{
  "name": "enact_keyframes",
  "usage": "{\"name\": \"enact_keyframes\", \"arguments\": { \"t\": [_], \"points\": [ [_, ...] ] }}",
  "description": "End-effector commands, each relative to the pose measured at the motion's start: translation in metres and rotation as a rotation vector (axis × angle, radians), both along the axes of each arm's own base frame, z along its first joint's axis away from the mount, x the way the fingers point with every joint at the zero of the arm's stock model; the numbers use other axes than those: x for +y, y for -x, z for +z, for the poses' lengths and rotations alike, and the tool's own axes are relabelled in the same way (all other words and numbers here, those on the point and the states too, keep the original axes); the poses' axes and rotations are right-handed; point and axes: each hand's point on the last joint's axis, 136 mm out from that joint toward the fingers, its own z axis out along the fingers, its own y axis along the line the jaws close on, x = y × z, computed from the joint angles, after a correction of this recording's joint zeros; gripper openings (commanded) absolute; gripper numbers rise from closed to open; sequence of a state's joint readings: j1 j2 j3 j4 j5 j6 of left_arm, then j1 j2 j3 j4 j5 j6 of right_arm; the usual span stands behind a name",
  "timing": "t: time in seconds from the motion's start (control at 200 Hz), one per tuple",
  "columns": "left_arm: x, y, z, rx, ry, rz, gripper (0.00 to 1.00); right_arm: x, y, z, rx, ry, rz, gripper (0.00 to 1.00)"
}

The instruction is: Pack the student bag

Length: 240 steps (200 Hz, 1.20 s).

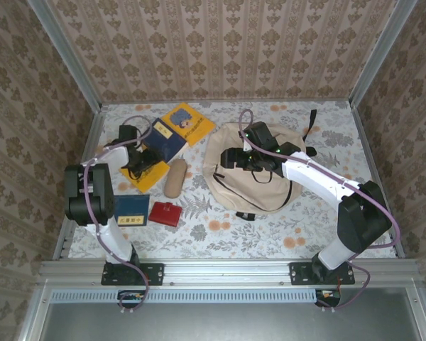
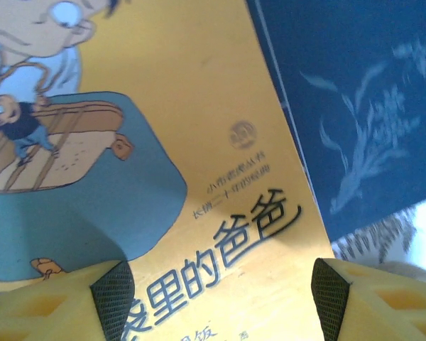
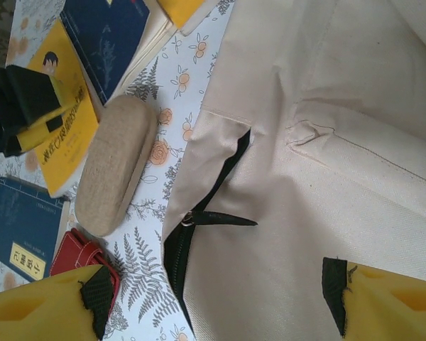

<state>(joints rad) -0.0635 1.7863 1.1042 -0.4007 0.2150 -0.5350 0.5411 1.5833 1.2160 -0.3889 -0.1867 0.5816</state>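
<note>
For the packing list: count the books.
4: far yellow book, dark blue book beside it, second yellow book under the left claw, small blue book nearest. Others may be hidden.

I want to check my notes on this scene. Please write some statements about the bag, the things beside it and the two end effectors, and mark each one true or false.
1. The left end effector is over a yellow book, fingers apart. True.
2. The red wallet is inside the bag. False: it lies on the table, left of the bag.
3. The right end effector is over the bag, open and holding nothing. True.
4. The tan case lies on top of the bag. False: it lies on the table, between the yellow book and the bag.
</note>
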Motion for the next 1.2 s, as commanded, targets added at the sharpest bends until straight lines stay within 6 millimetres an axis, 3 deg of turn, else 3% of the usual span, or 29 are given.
{"name": "enact_keyframes", "arguments": {
  "t": [0.0,0.135,0.265,0.405,0.5,0.645,0.81,0.91,1.1,1.195],
  "points": [
    [-0.021,0.067,-0.035,0.241,0.018,-0.027,0.71,-0.004,-0.005,0.004,-0.004,0.008,-0.042,0.81],
    [-0.036,0.077,-0.025,0.221,0.006,-0.088,0.70,-0.005,-0.005,0.004,-0.003,0.016,-0.059,0.81],
    [-0.042,0.068,0.004,0.144,0.029,-0.119,0.70,0.004,-0.007,0.006,-0.015,0.036,-0.046,0.81],
    [-0.021,0.051,0.048,0.029,0.070,-0.041,0.71,0.034,-0.013,0.006,-0.028,0.059,0.031,0.81],
    [0.006,0.052,0.061,-0.018,0.092,0.064,0.74,0.065,-0.019,-0.002,-0.027,0.085,0.098,0.79],
    [0.042,0.065,0.056,-0.032,0.133,0.212,0.74,0.116,-0.035,-0.022,-0.038,0.118,0.185,0.76],
    [0.051,0.073,0.042,-0.020,0.206,0.260,0.71,0.158,-0.056,-0.048,-0.080,0.174,0.278,0.72],
    [0.053,0.072,0.033,0.000,0.213,0.270,0.69,0.176,-0.069,-0.061,-0.101,0.185,0.321,0.69],
    [0.058,0.069,0.010,0.047,0.206,0.300,0.64,0.191,-0.079,-0.090,-0.098,0.219,0.377,0.63],
    [0.055,0.064,0.004,0.050,0.231,0.291,0.54,0.198,-0.084,-0.100,-0.106,0.220,0.394,0.60]
  ]
}}
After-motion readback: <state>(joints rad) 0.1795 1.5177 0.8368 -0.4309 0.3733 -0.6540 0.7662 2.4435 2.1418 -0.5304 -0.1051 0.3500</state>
